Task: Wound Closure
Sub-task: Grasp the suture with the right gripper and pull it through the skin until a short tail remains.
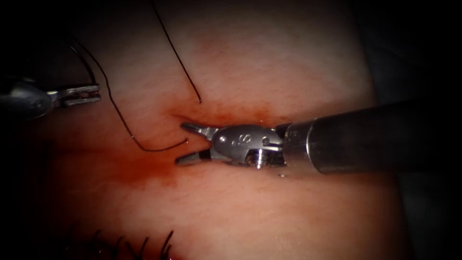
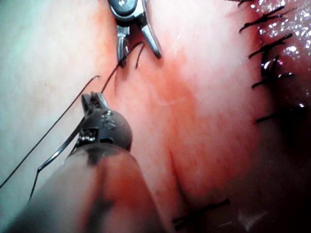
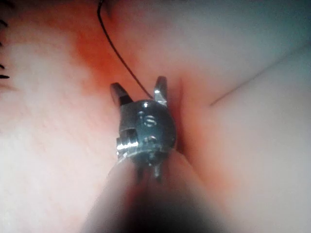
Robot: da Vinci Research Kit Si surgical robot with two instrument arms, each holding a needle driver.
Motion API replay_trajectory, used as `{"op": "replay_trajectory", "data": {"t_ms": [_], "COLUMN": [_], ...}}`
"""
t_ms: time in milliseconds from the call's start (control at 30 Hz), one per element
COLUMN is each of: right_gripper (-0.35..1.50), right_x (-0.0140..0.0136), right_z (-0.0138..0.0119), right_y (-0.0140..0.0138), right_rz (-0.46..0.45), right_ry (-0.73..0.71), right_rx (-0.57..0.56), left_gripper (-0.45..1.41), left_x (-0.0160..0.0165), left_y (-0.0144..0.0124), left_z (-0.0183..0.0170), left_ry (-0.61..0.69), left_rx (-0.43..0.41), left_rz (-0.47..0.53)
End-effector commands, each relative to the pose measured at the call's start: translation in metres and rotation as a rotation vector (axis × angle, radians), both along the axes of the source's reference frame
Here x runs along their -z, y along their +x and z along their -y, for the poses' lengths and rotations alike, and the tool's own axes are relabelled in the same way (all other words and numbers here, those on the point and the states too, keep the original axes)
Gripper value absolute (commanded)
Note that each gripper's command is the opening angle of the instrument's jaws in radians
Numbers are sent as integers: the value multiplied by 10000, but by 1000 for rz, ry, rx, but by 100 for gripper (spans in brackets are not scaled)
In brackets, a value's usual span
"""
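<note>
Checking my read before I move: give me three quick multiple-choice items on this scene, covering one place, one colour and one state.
1. On which side of the cut is the left arm's tool?
A. Left
B. Right
C. Directly over it

2. What colour is the thread?
A. White
B. Bright blue
C. Dark, near black

3. How do the right arm's tool's jaws stand?
A. Shut on the needle
B. Open, holding nothing
C. Shut on the tissue

Answers:
1. A: in the endoscope view the left arm's tool sits far to the left of the cut.
2. C: the thread runs as a thin dark line over the pale tissue.
3. B: the right arm's tool has its jaws spread wide at the cut, with the thread's end lying between them.
</note>
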State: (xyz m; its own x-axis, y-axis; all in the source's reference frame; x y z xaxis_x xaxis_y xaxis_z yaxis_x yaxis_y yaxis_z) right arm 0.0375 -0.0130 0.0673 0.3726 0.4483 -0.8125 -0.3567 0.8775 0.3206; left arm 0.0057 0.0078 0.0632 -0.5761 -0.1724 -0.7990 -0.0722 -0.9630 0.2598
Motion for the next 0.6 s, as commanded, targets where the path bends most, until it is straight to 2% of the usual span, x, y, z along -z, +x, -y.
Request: {"op": "replay_trajectory", "data": {"t_ms": [33,100,133,167,200,400,600], "right_gripper": [101,71,41,-18,-35,-35,-35], "right_x": [-10,-15,-17,-17,-17,-10,25], "right_z": [4,8,10,11,11,6,38], "right_y": [5,3,3,2,2,-2,-6], "right_rz": [10,28,28,28,30,20,6], "right_ry": [-2,3,1,-1,0,21,64], "right_rx": [15,35,37,38,40,39,58], "left_gripper": [-45,-45,-45,-45,-45,-45,-45], "left_x": [-6,-6,-6,-6,-7,-8,-14], "left_y": [-5,-5,-6,-6,-6,-10,-13], "left_z": [0,2,3,3,4,5,7], "left_ry": [-2,-4,-4,-5,-5,-7,-10], "left_rx": [0,1,0,0,-1,-1,-4], "left_rz": [-1,-2,0,-1,1,6,8]}}
